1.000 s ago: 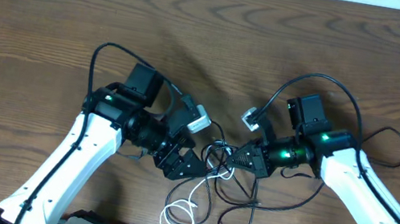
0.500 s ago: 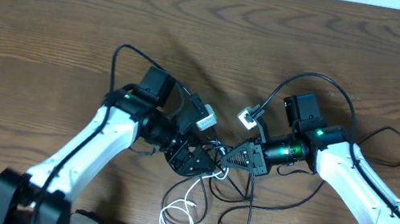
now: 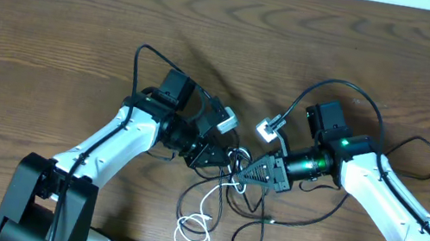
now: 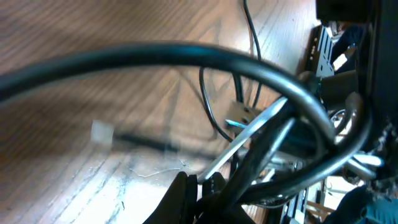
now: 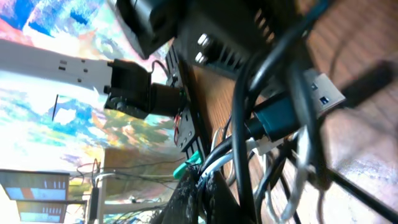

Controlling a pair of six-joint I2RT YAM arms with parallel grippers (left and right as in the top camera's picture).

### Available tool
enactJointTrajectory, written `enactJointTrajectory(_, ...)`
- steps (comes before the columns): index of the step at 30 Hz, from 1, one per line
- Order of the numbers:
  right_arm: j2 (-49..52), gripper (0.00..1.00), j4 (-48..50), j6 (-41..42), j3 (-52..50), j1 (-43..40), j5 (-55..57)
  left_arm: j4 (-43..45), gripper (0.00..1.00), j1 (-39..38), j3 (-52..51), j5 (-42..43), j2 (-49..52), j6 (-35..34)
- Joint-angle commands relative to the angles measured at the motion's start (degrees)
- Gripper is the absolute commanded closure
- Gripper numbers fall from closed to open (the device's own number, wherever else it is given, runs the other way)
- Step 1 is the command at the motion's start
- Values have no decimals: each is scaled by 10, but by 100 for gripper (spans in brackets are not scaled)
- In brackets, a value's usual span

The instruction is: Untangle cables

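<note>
Slack lies nearest you: on the base side of the knot [image 3: 234, 174], the white cable [image 3: 194, 227] rests in a small loose coil on the bench [image 3: 53, 41]. Just to the right of that coil, the black cable [image 3: 235, 236] bends into an open loop. Both strands run up into the knot, where they cross more than once.

Your right gripper [image 3: 251, 176] touches the knot from its right side. Its fingers are drawn together to a point and seem to pinch into the strands, but you cannot tell which one they have. Your left gripper [image 3: 217, 158] presses in from the knot's left side. Its wrist view is blurred and crossed by the arm's own thick wire [image 4: 186, 53], so you cannot tell whether it is apart or clamped. Beyond the knot the bench shows only wood.

Judging from this, you are early in the task, at the step of taking hold at the crossing, with nothing yet separated. For the next move, make sure each gripper has one strand only. Then draw them slowly away from the knot, letting the coil feed out so the crossing does not tighten.
</note>
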Motion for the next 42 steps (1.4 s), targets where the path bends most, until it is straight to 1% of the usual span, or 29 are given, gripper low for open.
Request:
enactJointTrajectory(1,0,99,-18,-67,0,-1,-35,20,92,7,-2,-38,2,-72)
enactJointTrajectory(4,0,99,-33,-99,0,-1,-55,37,92,9,-2,-83,2,-130)
enactJointTrajectory(7,0,99,-42,-126,0,-1,-68,42,92,9,-2,-146,2,-198)
enactJointTrajectory(12,0,99,-43,-139,0,-1,-68,39,92,9,-2,-236,2,-304)
enactJointTrajectory(19,0,99,-11,-142,0,-1,-65,36,92,8,-2,-239,2,-375)
enactJointTrajectory(26,0,99,31,-99,0,-1,-60,28,92,9,-2,-240,2,-445)
enactJointTrajectory(28,0,99,43,-40,0,-5,-10,28,92,9,-2,-240,2,-472)
enactJointTrajectory(29,0,99,54,45,0,-13,79,28,92,9,-2,-240,2,-488)
enactJointTrajectory(31,0,99,59,147,0,-24,198,28,92,9,-2,-239,2,-502)
enactJointTrajectory(32,0,99,58,185,0,-28,247,28,92,8,-2,-239,2,-503)
enactJointTrajectory(33,0,99,59,207,0,-32,278,28,92,8,-2,-239,2,-503)
enactJointTrajectory(36,0,99,70,232,0,-38,311,26,92,8,-2,-239,2,-503)
enactJointTrajectory(42,0,99,111,270,0,-39,304,24,92,8,-2,-240,2,-503)
